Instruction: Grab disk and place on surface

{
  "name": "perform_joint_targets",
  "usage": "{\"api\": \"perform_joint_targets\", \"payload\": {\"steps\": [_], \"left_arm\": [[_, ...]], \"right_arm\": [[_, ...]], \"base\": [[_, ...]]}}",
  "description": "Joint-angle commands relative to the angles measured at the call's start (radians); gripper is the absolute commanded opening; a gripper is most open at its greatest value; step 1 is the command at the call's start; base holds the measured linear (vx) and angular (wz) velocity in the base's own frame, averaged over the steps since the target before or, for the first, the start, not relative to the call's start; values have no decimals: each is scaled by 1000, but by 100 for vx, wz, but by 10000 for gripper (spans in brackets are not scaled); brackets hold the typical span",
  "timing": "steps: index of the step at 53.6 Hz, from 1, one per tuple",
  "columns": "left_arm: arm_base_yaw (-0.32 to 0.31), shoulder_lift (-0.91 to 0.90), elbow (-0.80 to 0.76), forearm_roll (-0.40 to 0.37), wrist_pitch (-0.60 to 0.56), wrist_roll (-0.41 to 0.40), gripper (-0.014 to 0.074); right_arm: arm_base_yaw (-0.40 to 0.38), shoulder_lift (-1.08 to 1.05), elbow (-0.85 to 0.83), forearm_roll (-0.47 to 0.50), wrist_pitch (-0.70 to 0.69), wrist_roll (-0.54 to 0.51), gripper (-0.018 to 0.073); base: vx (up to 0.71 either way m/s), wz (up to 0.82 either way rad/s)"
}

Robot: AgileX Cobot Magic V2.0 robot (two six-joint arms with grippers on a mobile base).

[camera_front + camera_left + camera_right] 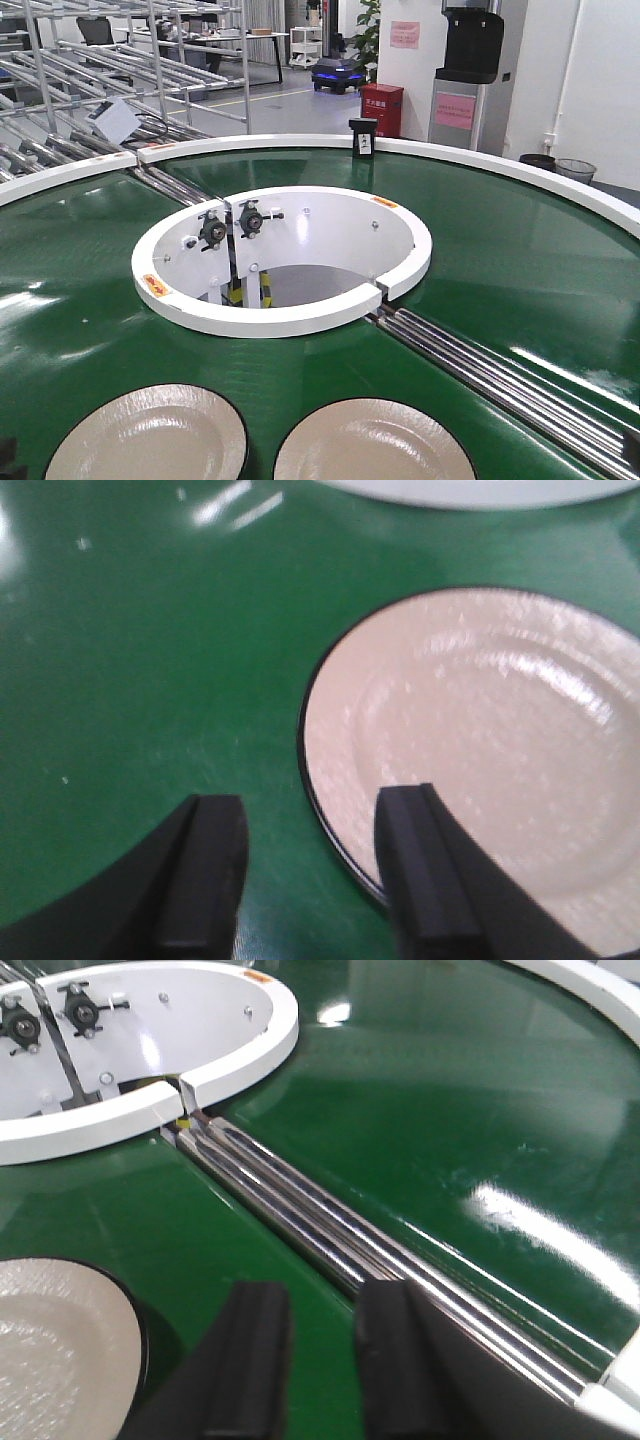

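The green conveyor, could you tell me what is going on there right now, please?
Two pale disks lie on the green belt, neither lifted. The left gripper hangs open, straddling the rim of one disk, apparently lining up a grasp. The right gripper is open and empty above the belt beside the steel rollers.

Glossy green belt point(520, 260) with white glare streaks, cream speckled disk point(480, 750) edged by a thin black rim, white ring point(290, 315) with small orange labels point(157, 285), shiny silver rollers point(500, 380), matte black fingers point(205, 870), red box point(382, 108)
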Motion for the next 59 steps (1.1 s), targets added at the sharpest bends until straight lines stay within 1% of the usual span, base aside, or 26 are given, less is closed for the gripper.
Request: {"api": "perform_joint_targets", "payload": {"steps": [1,6,10,16,19,21,24,26,27,28,31,32,33,34,36,37,40,44,48,54,57,59], "left_arm": [[0,42,-32,-7,-86,-10,473],[0,105,-71,-7,-69,-10,469],[0,155,-143,-7,-8,-10,469],[18,261,-306,-13,127,-10,469],[41,315,-397,-38,198,-10,469],[65,365,-455,-62,265,-3,469],[97,433,-541,-101,347,36,469],[127,480,-601,-166,399,95,469],[137,495,-610,-177,415,119,469],[152,517,-645,-228,438,160,469],[193,571,-710,-334,498,282,469],[208,583,-724,-383,513,315,469],[218,602,-743,-418,536,364,469],[237,621,-762,-483,565,427,469],[257,650,-787,-552,600,494,469],[265,668,-801,-585,617,529,469],[289,711,-825,-639,655,591,469],[307,766,-847,-678,712,631,469],[308,812,-857,-711,761,660,469],[306,875,-857,-838,844,724,469],[306,895,-857,-876,875,748,469],[306,906,-857,-880,886,752,469]], "right_arm": [[0,9,-36,-3,-75,-4,445],[0,23,-36,-3,-74,-4,531],[0,31,-36,-3,-71,-4,566],[0,44,-36,-3,-68,-4,573],[0,51,-36,-3,-66,-4,572],[0,57,-36,-3,-66,-4,572],[0,65,-36,-3,-66,-4,572],[0,70,-36,-3,-66,-4,572],[0,72,-36,-3,-66,-4,572],[0,73,-36,-3,-66,-4,572],[0,78,-36,-3,-66,-4,572],[0,78,-36,-3,-67,-4,572],[0,80,-36,-3,-67,-4,572],[0,82,-36,-3,-67,-4,572],[0,84,-36,-3,-67,-4,572],[0,85,-36,-3,-67,-4,572],[0,85,-36,-3,-67,-4,572],[0,85,-36,-3,-67,-4,572],[0,84,-36,-3,-66,-4,572],[0,84,-36,-3,-66,-4,572],[0,84,-36,-3,-67,-4,572],[0,84,-36,-3,-67,-4,572]], "base": [[0,0],[0,0],[0,0],[0,0],[0,0],[0,0],[0,0],[0,0],[0,0],[0,0],[0,0],[0,0],[0,0],[0,0],[0,0],[0,0],[0,0],[0,0],[0,0],[0,0],[0,0],[0,0]]}}
